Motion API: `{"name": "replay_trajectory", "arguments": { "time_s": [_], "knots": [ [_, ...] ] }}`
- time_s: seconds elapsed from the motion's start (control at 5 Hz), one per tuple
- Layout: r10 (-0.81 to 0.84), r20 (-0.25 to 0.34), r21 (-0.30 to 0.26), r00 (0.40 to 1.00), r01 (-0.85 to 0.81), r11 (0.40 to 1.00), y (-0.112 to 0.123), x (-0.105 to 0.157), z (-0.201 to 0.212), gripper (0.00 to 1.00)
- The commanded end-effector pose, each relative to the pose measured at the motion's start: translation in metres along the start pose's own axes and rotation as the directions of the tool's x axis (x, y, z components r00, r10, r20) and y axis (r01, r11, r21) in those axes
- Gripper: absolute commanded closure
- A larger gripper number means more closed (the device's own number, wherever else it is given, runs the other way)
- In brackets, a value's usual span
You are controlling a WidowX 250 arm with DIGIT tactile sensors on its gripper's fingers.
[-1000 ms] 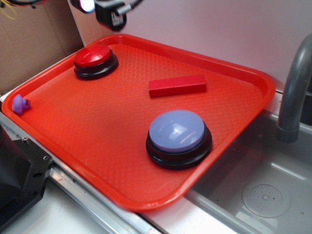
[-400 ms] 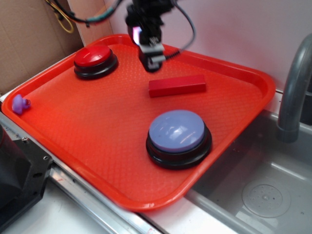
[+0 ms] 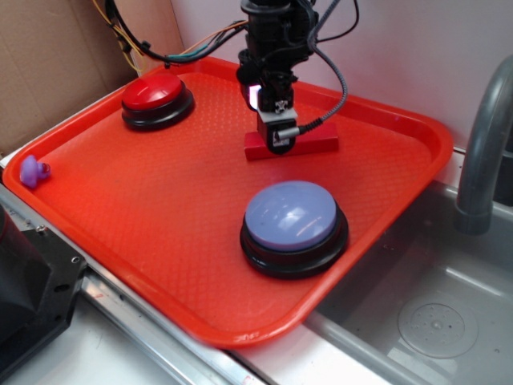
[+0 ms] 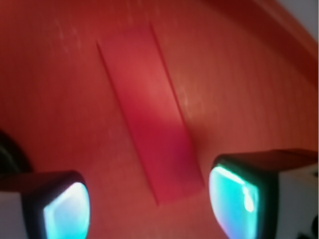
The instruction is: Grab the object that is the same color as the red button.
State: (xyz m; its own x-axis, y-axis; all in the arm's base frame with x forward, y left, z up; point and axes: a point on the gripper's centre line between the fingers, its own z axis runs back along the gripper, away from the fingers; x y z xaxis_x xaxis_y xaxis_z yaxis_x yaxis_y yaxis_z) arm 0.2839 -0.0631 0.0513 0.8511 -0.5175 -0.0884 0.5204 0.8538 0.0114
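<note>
Lowered end effector (image 4: 149, 199) now straddles red block (image 4: 149, 129).

The red block (image 3: 309, 140) is long, flat and plain, lying flat in the far middle of the scene, its length running left to right with the right end slightly farther back. From the wrist it (image 4: 149, 112) shows as a slanted strip. The red button (image 3: 153, 93), a round dome on a black base, sits upright at the far left, well apart from the block.
</note>
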Motion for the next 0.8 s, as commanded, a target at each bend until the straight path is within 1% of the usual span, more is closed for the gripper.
{"name": "replay_trajectory", "arguments": {
  "time_s": [0.0, 0.2, 0.4, 0.6],
  "knots": [
    [-0.001, 0.08, 0.028, 0.997, -0.001, 1.0, 0.018, -0.001, -0.011, 0.0],
    [0.007, 0.057, 0.028, 0.998, -0.009, 1.0, 0.023, -0.002, -0.021, 0.0],
    [0.039, 0.05, 0.004, 0.998, -0.04, 0.999, 0.022, -0.003, -0.023, 0.21],
    [0.044, 0.044, 0.015, 0.998, -0.045, 0.999, 0.018, -0.003, -0.023, 1.0]
  ]
}}
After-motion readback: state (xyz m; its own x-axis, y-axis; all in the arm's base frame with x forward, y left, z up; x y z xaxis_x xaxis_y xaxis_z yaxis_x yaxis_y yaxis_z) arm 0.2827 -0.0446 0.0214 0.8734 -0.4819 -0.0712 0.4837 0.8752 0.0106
